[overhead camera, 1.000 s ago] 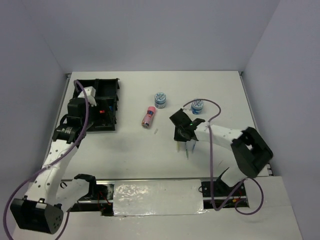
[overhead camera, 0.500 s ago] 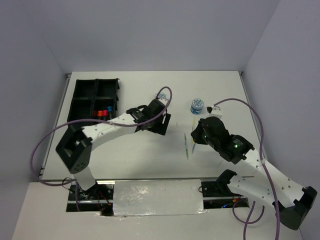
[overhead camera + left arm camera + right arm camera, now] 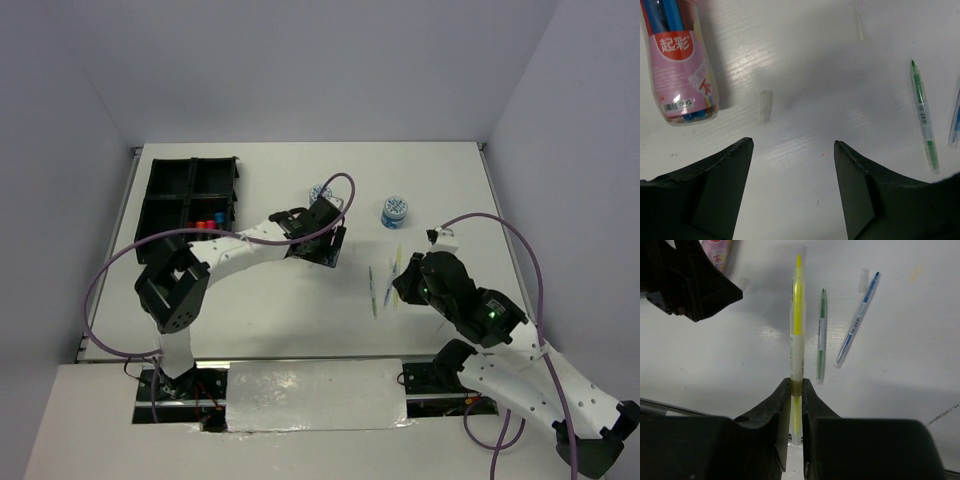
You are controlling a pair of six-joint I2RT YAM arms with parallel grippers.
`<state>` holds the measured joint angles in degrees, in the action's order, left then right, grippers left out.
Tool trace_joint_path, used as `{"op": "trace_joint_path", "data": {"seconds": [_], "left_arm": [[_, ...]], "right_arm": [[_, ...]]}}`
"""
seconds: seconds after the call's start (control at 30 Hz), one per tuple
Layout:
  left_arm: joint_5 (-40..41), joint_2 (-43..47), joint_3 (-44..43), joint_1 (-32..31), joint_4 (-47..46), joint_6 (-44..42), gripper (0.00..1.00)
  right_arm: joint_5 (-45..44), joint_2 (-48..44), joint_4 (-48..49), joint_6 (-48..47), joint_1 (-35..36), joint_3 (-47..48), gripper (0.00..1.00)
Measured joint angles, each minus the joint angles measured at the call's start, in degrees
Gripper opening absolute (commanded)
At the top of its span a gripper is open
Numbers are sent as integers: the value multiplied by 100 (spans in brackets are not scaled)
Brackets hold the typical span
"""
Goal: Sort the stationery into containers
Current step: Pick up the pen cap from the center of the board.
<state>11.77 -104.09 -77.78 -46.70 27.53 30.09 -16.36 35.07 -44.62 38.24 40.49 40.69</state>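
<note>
The right gripper had pulled back, jaws clamped near the tail of a seemingly light, stiff yellow pen.

Bright, even light casts soft shadows on the table; close-ups slightly soft.

Left arm: white links, black joints.
Right arm: same build; green lights.
Cables: purple, one per arm.
Elbow block: black, boxy.
Fingers: black, wedge-shaped.
</note>
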Motion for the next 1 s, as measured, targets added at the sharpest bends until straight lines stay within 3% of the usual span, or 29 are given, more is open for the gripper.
{"op": "trace_joint_path", "data": {"seconds": [0.2, 0.63, 0.8, 0.87, 1.0], "left_arm": [[-46, -424, -560, 0, 170, -4, 78], [63, -2710, -3567, -61, 719, 339, 67], [184, -2979, -3545, -111, 981, 516, 65], [190, -3056, -3547, -120, 1012, 592, 59], [243, -3139, -3644, -144, 1034, 634, 56]], "right_arm": [[4, -111, -2, 4, -2, -2, 0], [-24, -317, -109, 4, -2, 0, 0], [50, -557, -203, 0, -2, 2, 0], [70, -623, -221, -2, -2, 2, 0], [125, -671, -221, -26, -2, 2, 0]]}}
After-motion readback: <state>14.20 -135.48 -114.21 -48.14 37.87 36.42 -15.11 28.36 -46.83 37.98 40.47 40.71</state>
